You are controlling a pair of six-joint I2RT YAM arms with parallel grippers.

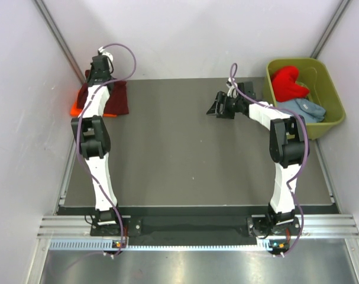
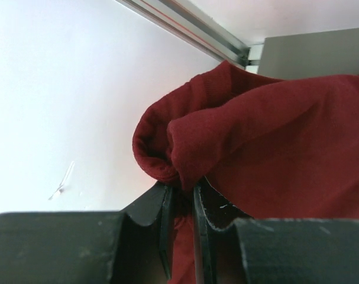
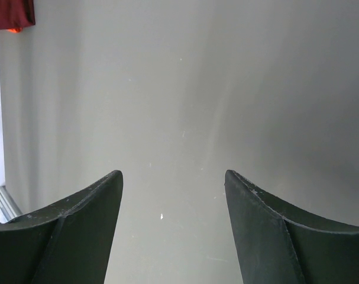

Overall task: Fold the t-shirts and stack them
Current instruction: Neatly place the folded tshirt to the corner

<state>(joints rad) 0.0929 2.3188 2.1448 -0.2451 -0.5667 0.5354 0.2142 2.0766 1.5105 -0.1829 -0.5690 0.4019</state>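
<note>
1. White walls enclose a grey table (image 1: pixel 185 154); the maroon shirt (image 1: pixel 121 100) lies on the orange shirt (image 1: pixel 77 105), far left.
2. Left gripper (image 2: pixel 180 198) pinches a maroon fold; right gripper (image 3: pixel 173 174) hangs spread above the table.
3. Risk: the thin pinch slips, or pulling drags the orange shirt askew.
4. Red shirt (image 1: pixel 288 83) and grey-blue shirt (image 1: pixel 306 109) lie in the tub (image 1: pixel 336 115), far right.

The t-shirts were seen to be plain and unpatterned: one dark maroon t-shirt (image 2: pixel 274 136), one bright orange t-shirt (image 1: pixel 77 106), one bright red t-shirt (image 1: pixel 287 83) and one pale grey-blue t-shirt (image 1: pixel 303 110). The tub (image 1: pixel 335 97) was coloured olive green and the desk (image 1: pixel 179 160) matt dark grey. The left end effector (image 2: pixel 182 189) and right end effector (image 3: pixel 173 183) were finished in black, the walls (image 1: pixel 197 35) in off-white.
</note>
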